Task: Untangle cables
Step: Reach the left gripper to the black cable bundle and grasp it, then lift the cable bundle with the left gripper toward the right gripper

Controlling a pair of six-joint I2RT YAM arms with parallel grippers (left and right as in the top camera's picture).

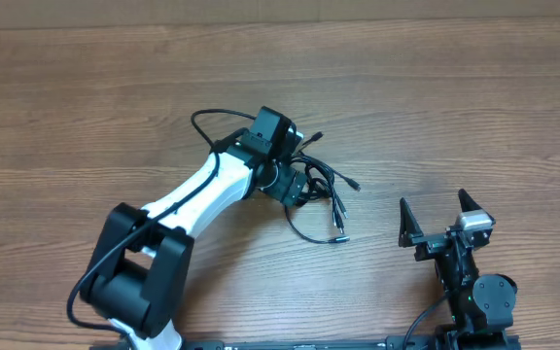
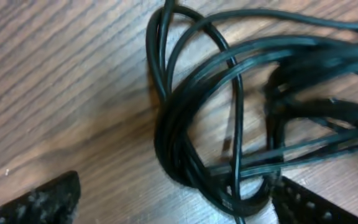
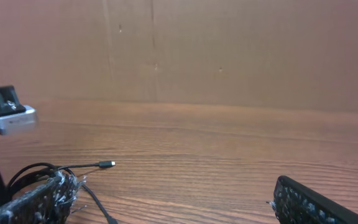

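Note:
The cables (image 1: 321, 191) lie as a tangled bundle of thin black cords on the wooden table, with plug ends fanning out to the right and front. My left gripper (image 1: 297, 185) is low over the bundle. In the left wrist view its jaws (image 2: 179, 202) are spread wide, and looped cords (image 2: 197, 124) lie between and ahead of the fingertips, not clamped. My right gripper (image 1: 439, 216) is open and empty near the front right, apart from the bundle. In the right wrist view a cord with a silvery plug (image 3: 107, 164) lies to the left of its jaws (image 3: 173, 205).
The wooden table (image 1: 474, 107) stretches all around. A cardboard wall (image 3: 229, 50) stands behind the table's far edge. The left arm's camera (image 3: 14, 118) shows at the left of the right wrist view.

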